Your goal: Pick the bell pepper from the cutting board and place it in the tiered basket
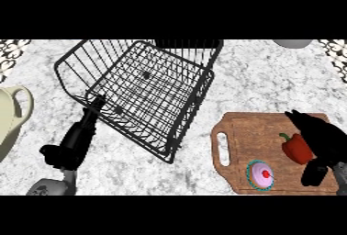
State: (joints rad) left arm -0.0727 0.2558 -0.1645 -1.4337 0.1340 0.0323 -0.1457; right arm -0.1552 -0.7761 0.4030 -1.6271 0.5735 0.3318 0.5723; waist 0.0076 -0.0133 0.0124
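Observation:
A red bell pepper (295, 148) with a green stem lies on the wooden cutting board (247, 126) at the right. My right hand (324, 137) is open at the pepper's right side, fingers straight and reaching past the top and thumb low beside it. The black wire tiered basket (146, 87) stands tilted in the middle of the view. My left hand (76, 142) is at the lower left, its straight fingers pointing up at the basket's near left corner.
A pink-frosted cupcake (261, 174) sits on the board's front edge, close below the pepper. A cream jug (12, 117) stands at the left edge. A grey round object (293, 43) shows at the top right on the marble counter.

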